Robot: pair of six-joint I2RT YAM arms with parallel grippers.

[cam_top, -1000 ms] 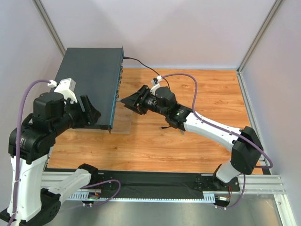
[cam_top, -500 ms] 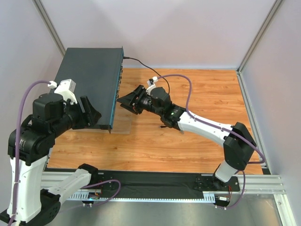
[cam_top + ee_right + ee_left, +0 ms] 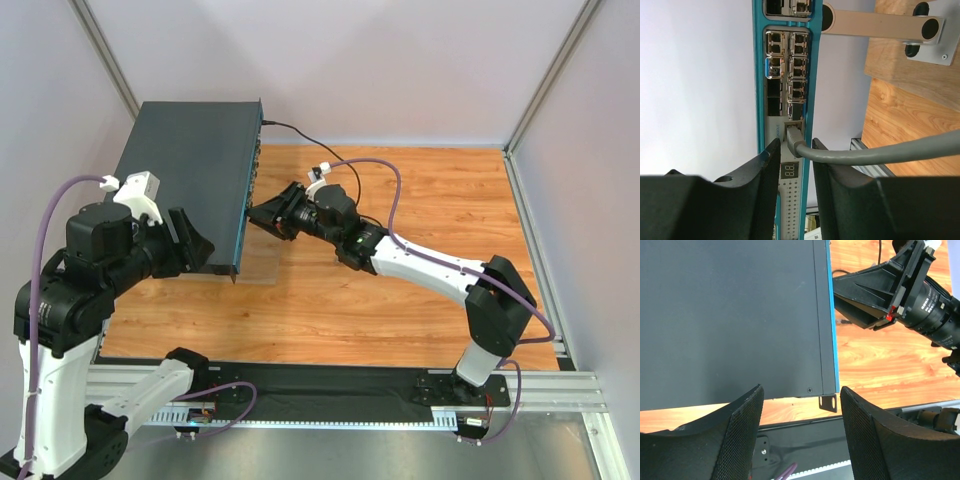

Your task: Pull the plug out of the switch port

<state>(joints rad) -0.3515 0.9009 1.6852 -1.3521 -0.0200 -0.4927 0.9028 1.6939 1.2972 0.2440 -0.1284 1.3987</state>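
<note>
Fingers (image 3: 755, 185) of the right gripper (image 3: 796, 146) stand slightly parted, one on each side of a grey plug (image 3: 794, 134). A sliver of the panel shows between each finger and the plug, so this gripper is closing but pinches nothing yet. The plug sits in a socket on the thin teal front face of the switch (image 3: 785, 100). In the wrist view it lies just below a double row of metal-rimmed sockets (image 3: 790, 60) and just above a small number display (image 3: 789, 170). Its grey cable (image 3: 880, 152) bends sharply out of the plug and runs off past the right-hand finger.

From above, the right arm stretches across the wooden worktop (image 3: 420, 290), and its gripper tips lie just beside the switch's front face, about midway along it. The switch is a flat dark box at the far left corner of the worktop, with its socket face turned toward the middle. A thin dark cable (image 3: 305, 132) leaves the far end of that face and curves over the wood toward the right arm.

The left gripper (image 3: 192, 245) hangs at the near right corner of the switch with its two mesh-padded fingers spread wide and nothing between them. In its own wrist view the near edge of the switch's dark top shows beyond the gap. Whether the fingers touch the box cannot be told. A small mounting ear (image 3: 828, 403) sticks out at that corner.
</note>
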